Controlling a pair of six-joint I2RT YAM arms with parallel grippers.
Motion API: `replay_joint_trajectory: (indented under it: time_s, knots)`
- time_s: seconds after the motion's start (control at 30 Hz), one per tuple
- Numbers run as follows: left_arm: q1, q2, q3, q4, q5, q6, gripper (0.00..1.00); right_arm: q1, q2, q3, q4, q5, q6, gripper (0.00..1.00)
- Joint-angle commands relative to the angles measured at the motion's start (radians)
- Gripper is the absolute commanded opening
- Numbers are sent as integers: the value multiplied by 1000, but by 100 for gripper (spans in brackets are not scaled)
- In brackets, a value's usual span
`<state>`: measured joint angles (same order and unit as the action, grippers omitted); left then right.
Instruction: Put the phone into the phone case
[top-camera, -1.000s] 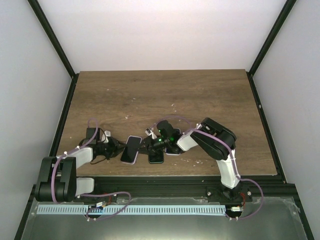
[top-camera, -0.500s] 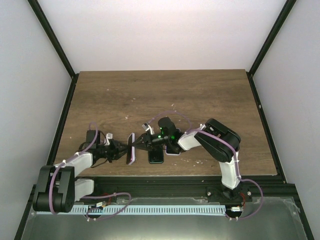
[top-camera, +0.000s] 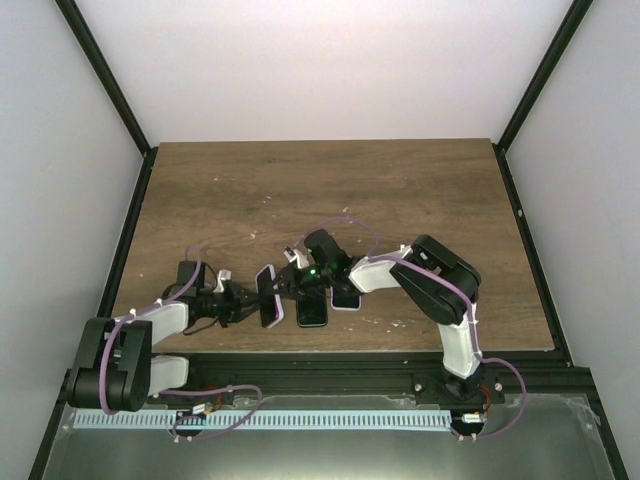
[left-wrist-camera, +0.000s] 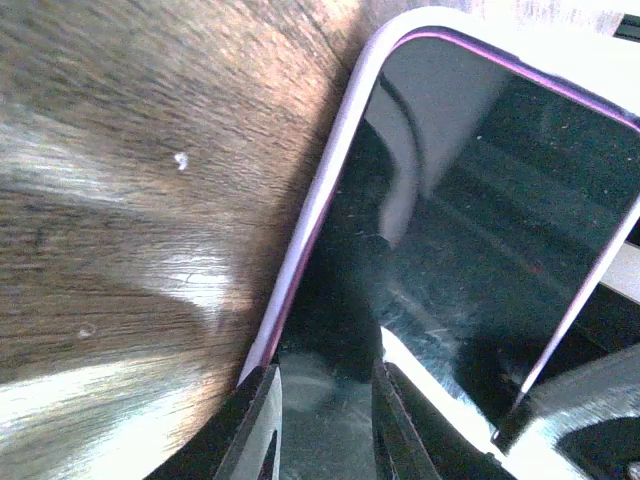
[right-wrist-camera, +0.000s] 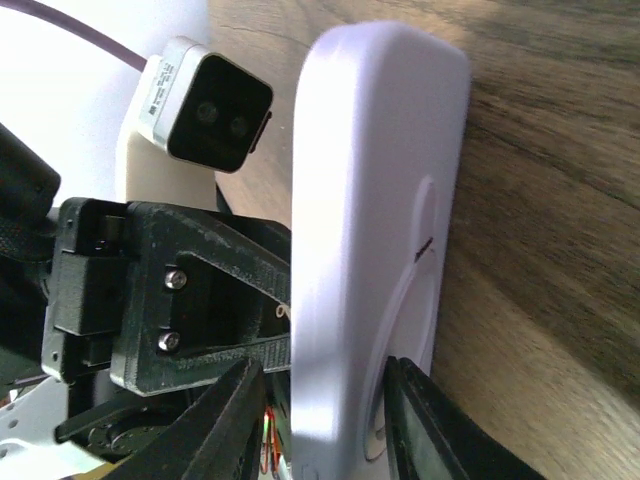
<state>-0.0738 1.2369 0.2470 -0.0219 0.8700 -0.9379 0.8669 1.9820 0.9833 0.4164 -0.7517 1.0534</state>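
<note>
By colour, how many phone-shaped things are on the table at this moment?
lavender case, tipped up on its edge: 1
black phone, lying flat: 1
white-edged dark slab, lying flat, whether phone or case cannot be told: 1
Total: 3

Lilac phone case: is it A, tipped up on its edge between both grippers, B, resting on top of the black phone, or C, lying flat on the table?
A: the lilac phone case is tipped up on edge, with the left gripper and right gripper on either side.
</note>
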Motion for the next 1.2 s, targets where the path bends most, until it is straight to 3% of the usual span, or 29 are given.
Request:
replay_joint_trajectory:
  time_s: [0.0, 0.27, 0.47, 0.67, 0.8, 1.17]
  knots:
    - [-12, 29, 13, 4, 25, 21, 28, 14, -11, 55, -137, 57, -74, 28]
    - [-10, -3, 72, -67, 9, 46, 33, 8, -28, 74, -257, 134, -122, 10]
    - [46, -79, 149, -217, 37, 133, 45, -32, -79, -8, -74, 15, -40, 7]
    - [70, -146, 215, -284, 139, 197, 67, -104, -182, -118, 158, -118, 106, 7]
    - [69, -199, 212, -168, 255, 125, 74, -133, -242, -171, 348, -165, 243, 7]
    - [-26, -245, 128, 282, 363, -211, 73, -143, -273, -244, 789, -105, 561, 6]
